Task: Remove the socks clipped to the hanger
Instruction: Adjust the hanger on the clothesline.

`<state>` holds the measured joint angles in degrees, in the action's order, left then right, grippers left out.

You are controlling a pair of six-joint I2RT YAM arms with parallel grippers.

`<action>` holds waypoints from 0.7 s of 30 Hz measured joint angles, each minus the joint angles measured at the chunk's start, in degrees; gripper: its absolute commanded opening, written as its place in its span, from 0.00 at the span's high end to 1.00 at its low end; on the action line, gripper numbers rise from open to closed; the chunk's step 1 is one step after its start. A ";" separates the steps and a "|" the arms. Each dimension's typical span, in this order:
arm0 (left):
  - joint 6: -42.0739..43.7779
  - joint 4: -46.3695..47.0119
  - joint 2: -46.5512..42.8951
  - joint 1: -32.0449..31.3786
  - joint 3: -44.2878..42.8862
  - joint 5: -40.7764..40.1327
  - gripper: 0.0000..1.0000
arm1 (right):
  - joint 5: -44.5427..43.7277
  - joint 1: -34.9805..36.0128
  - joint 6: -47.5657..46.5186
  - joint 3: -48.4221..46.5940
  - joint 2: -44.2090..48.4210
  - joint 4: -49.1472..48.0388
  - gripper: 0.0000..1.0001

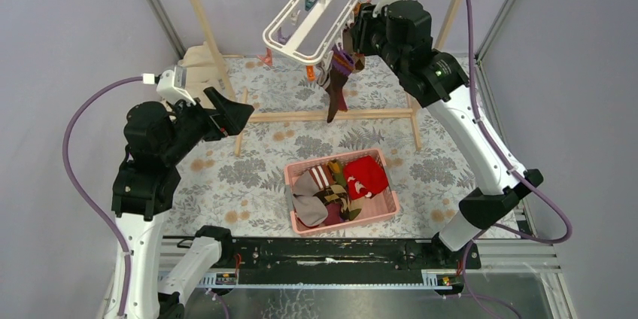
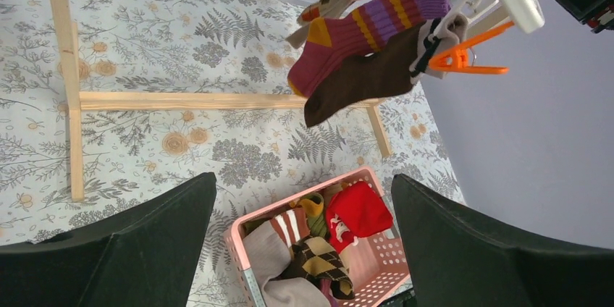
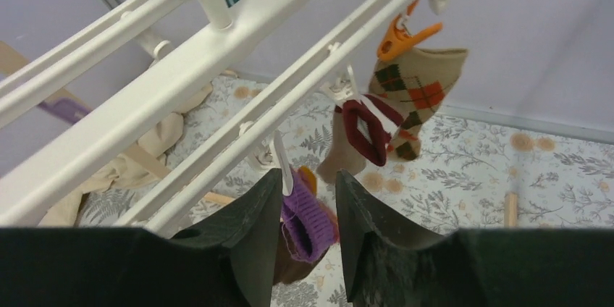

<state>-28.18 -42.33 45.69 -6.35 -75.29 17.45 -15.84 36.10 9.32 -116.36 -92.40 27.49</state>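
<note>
Left pincer (image 2: 302, 177): spread wide with nothing in it, well off to the left of the hanger (image 1: 320, 14) and lower.
Done: a heap of socks lies in the pink basket (image 1: 390, 192), below the hanger and nearer my bases. Among them are a red sock (image 1: 366, 176) and a beige sock with maroon stripes (image 1: 320, 177).
Left to do: at least four socks hang clipped under the hanger's right side. I judge the job well past half, but not finished.
Right pincer (image 3: 308, 177): up under the hanger's right rail, fingers short of the purple-striped sock (image 3: 308, 216), which hangs from a white clip (image 3: 282, 158). I am not squeezing it.
Left wrist view alone: the purple-striped sock at full length, with a brown sock (image 2: 362, 79) beside it.
Right wrist view alone: a tan argyle sock (image 3: 416, 86) on an orange clip (image 3: 405, 32) and a maroon sock (image 3: 366, 129), farther along that rail. From overhead they merge into one dark bunch.
</note>
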 measured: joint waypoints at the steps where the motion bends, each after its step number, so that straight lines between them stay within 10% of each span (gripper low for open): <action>1: 0.17 -0.20 -0.15 0.00 0.00 -0.09 0.01 | 0.00 0.39 0.13 -1.20 -0.59 1.25 0.59; 13: 1.46 -1.31 -0.66 -0.02 0.55 -0.96 0.01 | 10.21 9.99 -0.09 -29.55 -22.93 7.04 0.55; 21: 1.22 0.24 3.89 -0.02 -0.85 -0.96 0.01 | 13.03 12.74 -0.09 -7.26 -16.83 0.66 0.49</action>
<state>-26.96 -42.09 49.58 -6.37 -76.14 16.49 -2.81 48.84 9.23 -123.61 -109.23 28.14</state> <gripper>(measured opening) 0.986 0.485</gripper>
